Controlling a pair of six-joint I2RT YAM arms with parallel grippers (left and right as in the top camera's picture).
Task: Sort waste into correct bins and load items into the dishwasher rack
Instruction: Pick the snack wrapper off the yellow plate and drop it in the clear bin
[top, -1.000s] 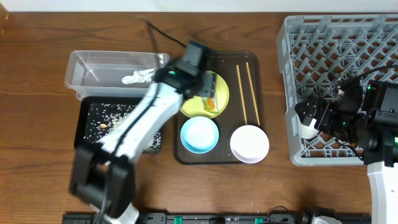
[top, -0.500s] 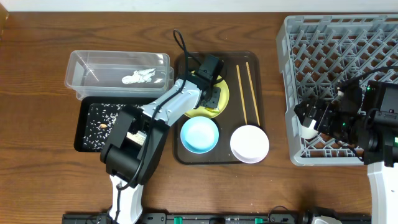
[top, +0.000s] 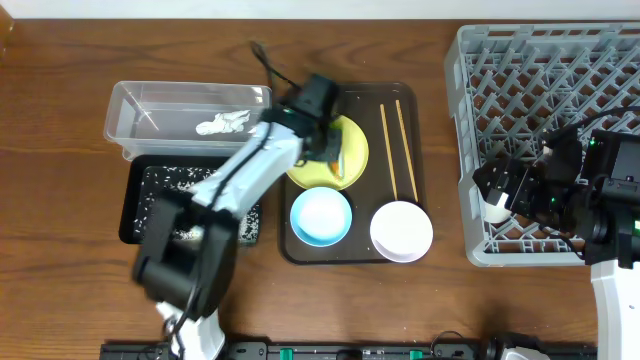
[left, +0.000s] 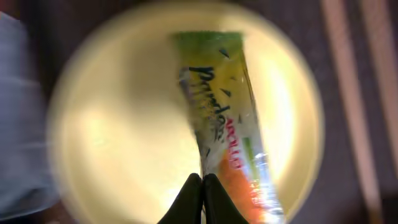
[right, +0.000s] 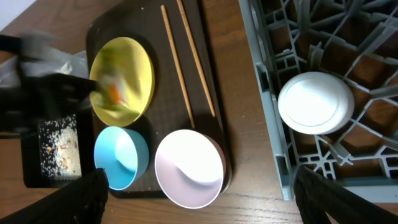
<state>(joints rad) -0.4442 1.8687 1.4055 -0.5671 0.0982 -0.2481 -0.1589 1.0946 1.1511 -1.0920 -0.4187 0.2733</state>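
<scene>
Overhead: left arm (top: 250, 165) hides part of yellow plate (top: 352, 150), chopsticks (top: 400, 150) alongside.

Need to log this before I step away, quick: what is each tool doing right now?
Left tool: shut at the snack wrapper edge; whether it pinches it cannot be told.
Right tool: open, holding nothing.

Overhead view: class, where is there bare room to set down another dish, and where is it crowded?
Most of the dishwasher rack is bare lattice; only a white cup sits near its front-left corner. Bare wood separates rack and brown tray. The tray is crowded: plate, blue bowl, white bowl, chopsticks.
</scene>
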